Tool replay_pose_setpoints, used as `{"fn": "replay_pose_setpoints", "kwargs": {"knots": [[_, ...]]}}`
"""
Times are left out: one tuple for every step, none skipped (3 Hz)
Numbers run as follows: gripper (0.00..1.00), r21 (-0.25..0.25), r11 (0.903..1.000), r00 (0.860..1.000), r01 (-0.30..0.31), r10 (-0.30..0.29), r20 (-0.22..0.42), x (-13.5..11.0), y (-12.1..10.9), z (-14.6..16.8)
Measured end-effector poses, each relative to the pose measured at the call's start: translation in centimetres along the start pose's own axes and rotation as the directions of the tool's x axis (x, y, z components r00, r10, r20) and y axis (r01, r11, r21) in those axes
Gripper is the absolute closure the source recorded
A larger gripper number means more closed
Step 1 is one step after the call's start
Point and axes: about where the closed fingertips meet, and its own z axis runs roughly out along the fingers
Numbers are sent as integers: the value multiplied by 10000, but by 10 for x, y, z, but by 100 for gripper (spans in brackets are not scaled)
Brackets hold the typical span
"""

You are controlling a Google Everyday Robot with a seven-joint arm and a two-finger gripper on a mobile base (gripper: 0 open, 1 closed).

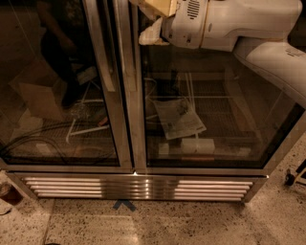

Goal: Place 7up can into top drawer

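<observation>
Glass doors [62, 110]: two, closed, side by side, filling most of the frame, with a steel post between them.
Arm [248, 24]: white and bulky, stretched from the upper right across the top of the door on the right.
Gripper [160, 7]: tan, at the top edge just right of the centre post, partly cut off by the frame.
Grip: open, the tip runs off the top.
7up can: can't spot it from here.
Paper sheet [180, 118]: lying tilted behind the glass on the right, mid-frame.
White box [197, 145]: just below the paper, also behind the glass.
Cables [48, 139]: dark loops behind the glass at the lower left.
Grille [138, 187]: steel slats running under both doors.
Floor [191, 225]: speckled, with a blue arrow mark [124, 205] just below the grille.
</observation>
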Motion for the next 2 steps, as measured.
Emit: {"fn": "replay_pose_setpoints", "kwargs": {"knots": [[21, 1, 10000, 10000, 1, -1, 1, 0, 0, 0], [16, 2, 10000, 10000, 1, -1, 2, 0, 0, 0]]}}
